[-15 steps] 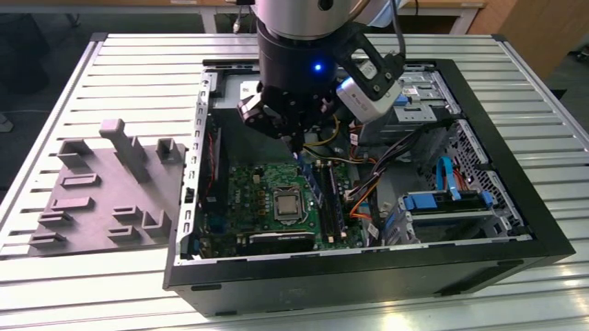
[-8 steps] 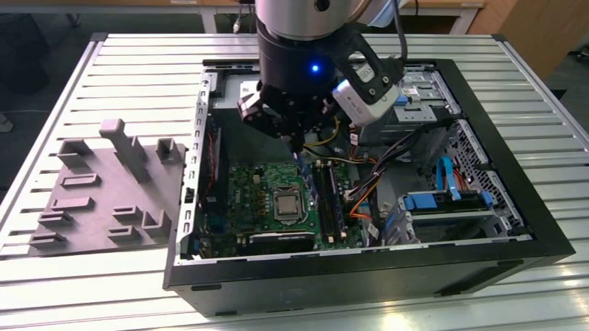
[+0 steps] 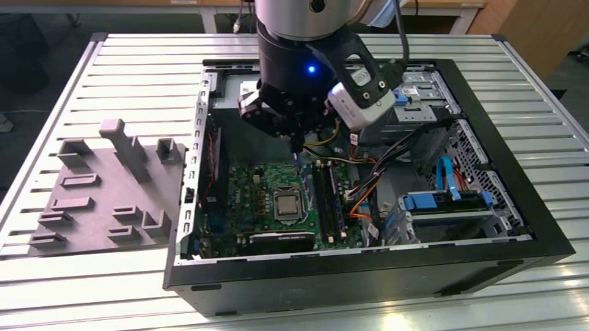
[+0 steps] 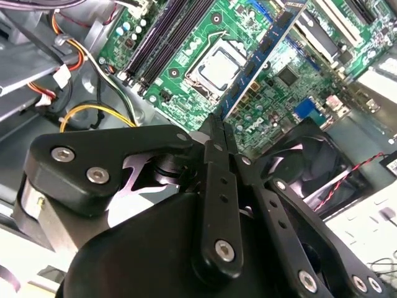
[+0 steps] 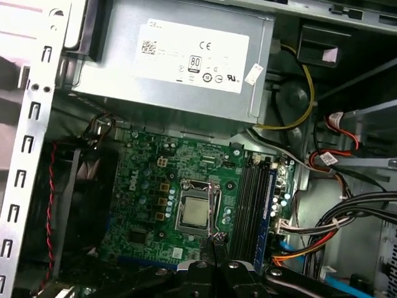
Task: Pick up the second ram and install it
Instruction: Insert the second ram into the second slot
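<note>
**Slatted metal table carrying an open computer case**

A gray fixture tray lies at nine o'clock from the case in the exterior view. Inside, the gripper is clamped on the second ram, held above the motherboard beside the processor; the memory slots lie at the processor's three o'clock.

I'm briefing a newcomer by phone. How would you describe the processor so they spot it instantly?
Look inside the open black computer case on the slatted table, at the green motherboard lying in it. Near its middle sits the processor: the only square, shiny silver plate, beside long black memory slots.
</note>
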You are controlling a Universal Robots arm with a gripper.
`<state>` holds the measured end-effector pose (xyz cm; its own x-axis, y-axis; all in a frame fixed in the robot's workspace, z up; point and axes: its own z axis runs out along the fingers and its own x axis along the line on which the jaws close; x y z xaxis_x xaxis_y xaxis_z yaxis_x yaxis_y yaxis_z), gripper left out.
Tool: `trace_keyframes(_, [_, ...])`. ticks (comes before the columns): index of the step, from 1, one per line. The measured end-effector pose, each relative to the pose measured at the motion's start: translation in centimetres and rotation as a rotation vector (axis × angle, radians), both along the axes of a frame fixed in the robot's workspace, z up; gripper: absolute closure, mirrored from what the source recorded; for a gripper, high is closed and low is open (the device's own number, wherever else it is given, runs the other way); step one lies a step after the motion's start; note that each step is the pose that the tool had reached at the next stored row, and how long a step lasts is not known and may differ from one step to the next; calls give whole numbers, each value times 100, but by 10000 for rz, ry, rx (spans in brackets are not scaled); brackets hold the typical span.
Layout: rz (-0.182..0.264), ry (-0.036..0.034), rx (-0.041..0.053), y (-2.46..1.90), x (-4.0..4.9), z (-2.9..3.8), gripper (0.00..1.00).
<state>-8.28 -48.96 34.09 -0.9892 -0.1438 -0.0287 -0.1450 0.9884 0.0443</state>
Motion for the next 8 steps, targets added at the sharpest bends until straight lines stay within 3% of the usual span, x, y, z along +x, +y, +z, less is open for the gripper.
trace_keyframes(8, [-848, -1, 0, 0, 0, -5, 88])
